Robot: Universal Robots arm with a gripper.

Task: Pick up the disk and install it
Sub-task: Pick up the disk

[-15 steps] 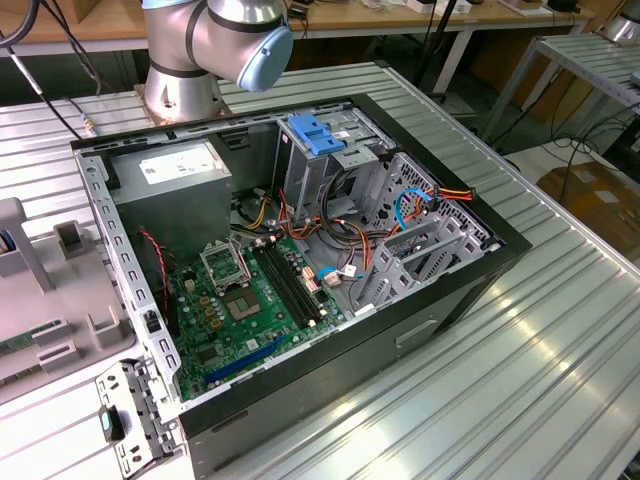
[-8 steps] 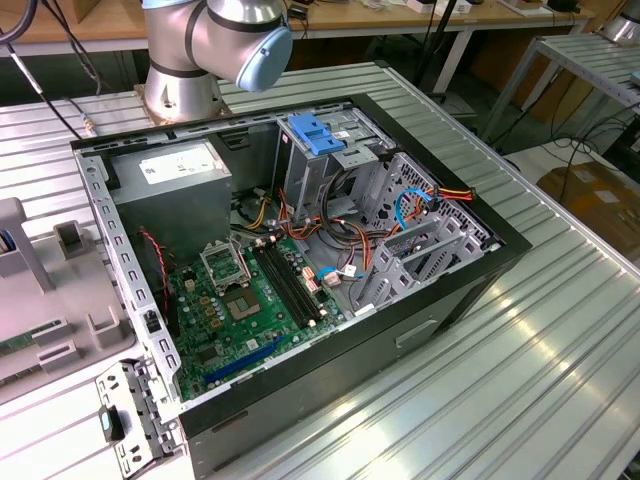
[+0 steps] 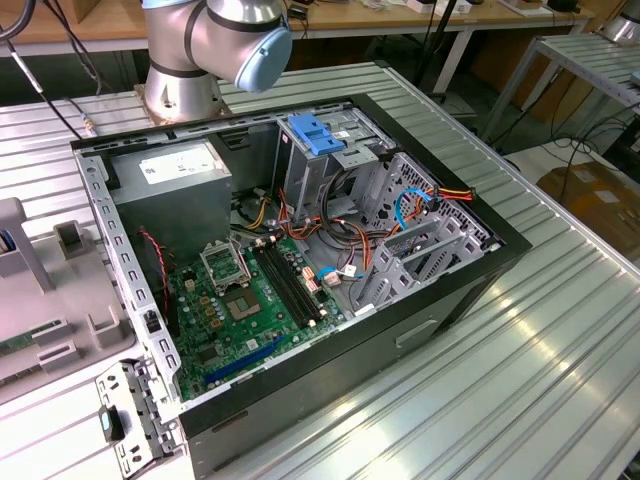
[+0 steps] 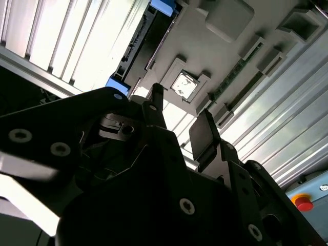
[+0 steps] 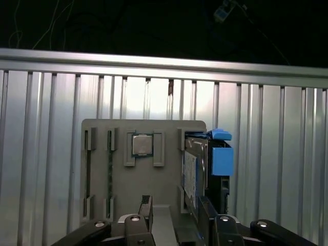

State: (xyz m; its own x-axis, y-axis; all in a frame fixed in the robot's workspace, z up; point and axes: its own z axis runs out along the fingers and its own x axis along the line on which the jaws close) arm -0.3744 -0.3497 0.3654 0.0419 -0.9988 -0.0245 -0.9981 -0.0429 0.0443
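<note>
The fingers (image 5: 146, 207) stand apart with nothing between them; the gripper (image 5: 175, 200) is open and empty, and hangs above a grey tray (image 5: 102, 128) on the ribbed metal table (image 5: 46, 154). In both wrist views the gap between the fingers points at bare tray, just beside the disk (image 5: 202, 169) and not over it.

The disk stands on its edge in a slot at the side of the tray, with its blue frame on the face away from the gap. It lies ahead of one finger, clear of it and untouched. Its long axis runs straight away from the fingers, across the line on which they open and shut, so its broad side faces the gap. To my eye, that makes a sideways shift toward the disk the relation that matters most here.

Farther out on the tray, a square chip (image 5: 142, 145) sits in its own recess on the other side of the gap. In the exterior view, the open computer case (image 3: 440, 290) lies right beside the tray, below the arm (image 3: 215, 40).
</note>
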